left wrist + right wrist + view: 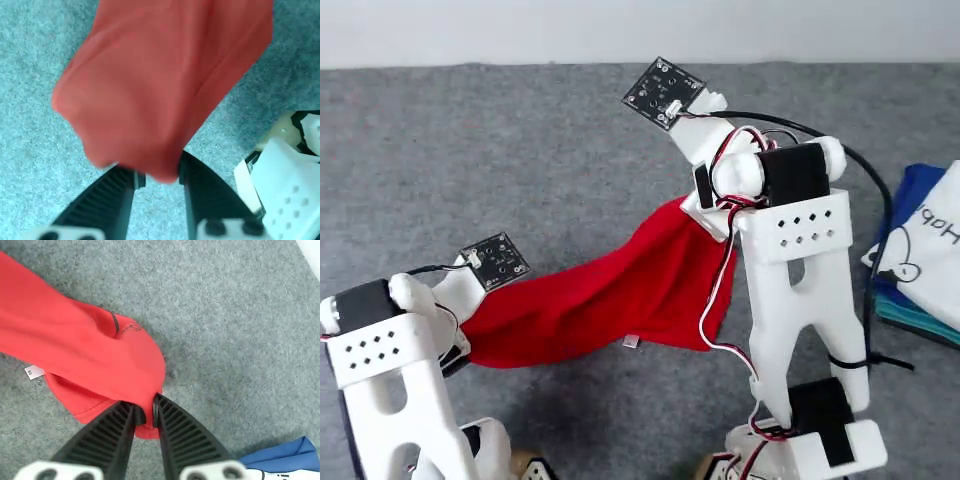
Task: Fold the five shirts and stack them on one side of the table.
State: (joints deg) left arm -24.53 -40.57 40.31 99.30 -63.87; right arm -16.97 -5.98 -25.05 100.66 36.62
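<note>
A red shirt hangs stretched between the two arms above the grey carpeted table. My left gripper is shut on one bunched end of the red shirt, at the left of the high view. My right gripper is shut on the other end of the red shirt, near the table's middle; a small white label shows on the cloth. Folded shirts, a white printed one over blue and teal ones, lie stacked at the right edge of the table.
The grey carpet covers the whole table, with open room at the back and left. The right arm's white frame and its black cable stand between the red shirt and the stack. A corner of the blue shirt shows beside my right gripper.
</note>
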